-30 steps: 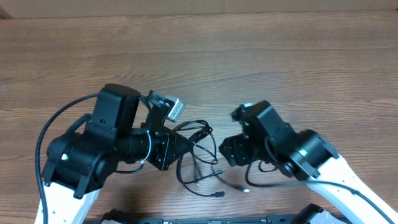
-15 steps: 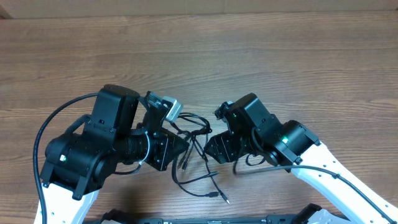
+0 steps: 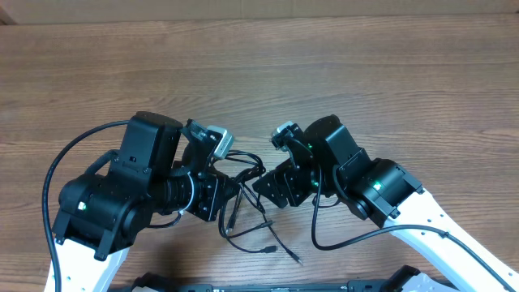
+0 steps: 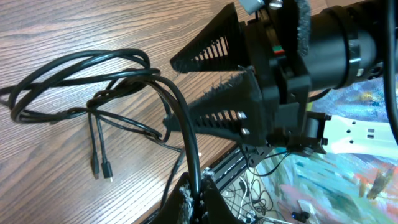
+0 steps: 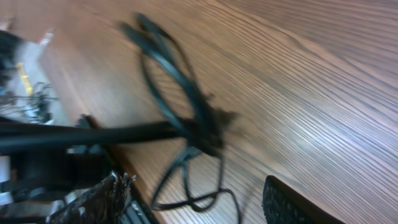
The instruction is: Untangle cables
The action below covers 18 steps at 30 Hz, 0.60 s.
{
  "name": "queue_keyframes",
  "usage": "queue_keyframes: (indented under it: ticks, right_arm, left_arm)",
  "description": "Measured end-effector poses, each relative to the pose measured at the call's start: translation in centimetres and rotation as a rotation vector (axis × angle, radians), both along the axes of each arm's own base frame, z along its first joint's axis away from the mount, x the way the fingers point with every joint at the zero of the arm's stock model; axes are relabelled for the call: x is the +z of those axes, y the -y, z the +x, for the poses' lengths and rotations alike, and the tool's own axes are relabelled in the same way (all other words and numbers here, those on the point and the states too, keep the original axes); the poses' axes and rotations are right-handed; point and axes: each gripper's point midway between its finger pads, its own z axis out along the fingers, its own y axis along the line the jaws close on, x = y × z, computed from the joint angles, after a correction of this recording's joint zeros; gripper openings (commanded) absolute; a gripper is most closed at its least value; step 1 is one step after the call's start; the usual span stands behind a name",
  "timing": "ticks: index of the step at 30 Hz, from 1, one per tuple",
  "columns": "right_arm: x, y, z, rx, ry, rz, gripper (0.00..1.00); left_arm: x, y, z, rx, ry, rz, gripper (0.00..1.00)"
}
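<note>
I have two grippers. My left gripper [image 4: 198, 191] is squeezed tight on one strand of the cables [image 4: 93, 56]. My right gripper [image 4: 173, 92] is wide open and has nothing in it. Its two fingers [image 4: 214, 46] point at the cables. The thin black cables hang looped together above the wooden table [image 3: 365, 73], between my two grippers. I cannot tell how many cables there are. I can see two small plug ends [image 4: 96, 168] side by side.

Tangled cables [image 4: 115, 89] held above wooden table [image 4: 56, 25]
</note>
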Motion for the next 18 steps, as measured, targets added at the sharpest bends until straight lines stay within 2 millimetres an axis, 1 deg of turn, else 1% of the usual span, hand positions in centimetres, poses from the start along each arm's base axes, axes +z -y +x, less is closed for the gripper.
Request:
queue_keyframes:
  ticks: [3,9,18]
  right_arm:
    - [0.4,-0.5,-0.5,0.029,-0.015,0.032,0.68]
    - [0.5,-0.6,-0.7,0.036,-0.024,0.040,0.69]
    - [0.1,-0.1,0.1,-0.004,0.006,0.005,0.69]
  left_arm:
    - [0.0,-0.1,0.1,0.009,-0.003,0.003,0.04]
    - [0.0,-0.1,0.0,0.027,-0.020,-0.004,0.04]
    - [1.1,1.5,-1.3,-0.013,-0.097,-0.120,0.04]
